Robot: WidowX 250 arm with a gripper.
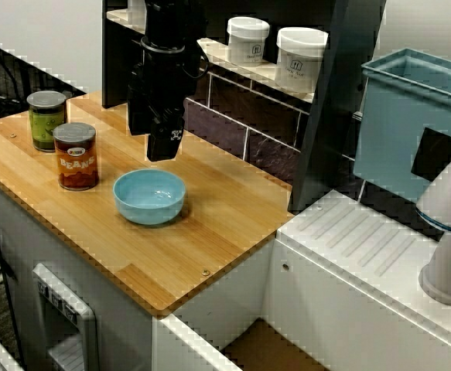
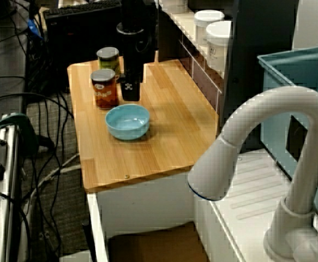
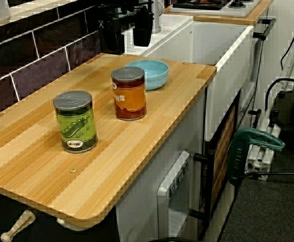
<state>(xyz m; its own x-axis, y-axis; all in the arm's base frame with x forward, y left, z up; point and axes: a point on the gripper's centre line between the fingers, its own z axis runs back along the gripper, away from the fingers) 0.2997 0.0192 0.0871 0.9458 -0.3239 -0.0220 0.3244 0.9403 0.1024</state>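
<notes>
One black gripper (image 1: 163, 154) hangs above a wooden counter (image 1: 210, 232), just off the far rim of a single blue bowl (image 1: 149, 195), at the bowl's 12 o'clock in the view facing the tiled wall. The bowl sits empty near the middle of the counter, and the gripper is clear of it.

Two cans stand on the same counter. An orange beans can (image 1: 76, 157) is at the bowl's 9 o'clock, near it but apart. A green peas can (image 1: 46, 121) is at the beans can's 10 o'clock. Both are upright with lids on. Two white tubs (image 1: 247, 40) (image 1: 301, 59) sit on the shelf at the bowl's 1 o'clock. One white tap (image 1: 449, 232) and one blue-grey bin (image 1: 411, 124) lie well off at 3 o'clock.

From this side the gripper reads as a single dark block, so the jaws cannot be judged. The low view along the counter settles it: there the gripper (image 3: 130, 44) shows two fingers parted with pale background between them and nothing in their hold. That view also puts the peas can (image 3: 75, 121) nearest the lens, then the beans can (image 3: 129, 93), then the bowl (image 3: 152, 73), and it alone shows a hob (image 3: 207, 4) at 12 o'clock. The view over the tap (image 2: 268, 125) shows the gripper (image 2: 130, 97) beside the beans can (image 2: 105, 88), and it alone shows floor cables (image 2: 17, 109) at 9 o'clock.
</notes>
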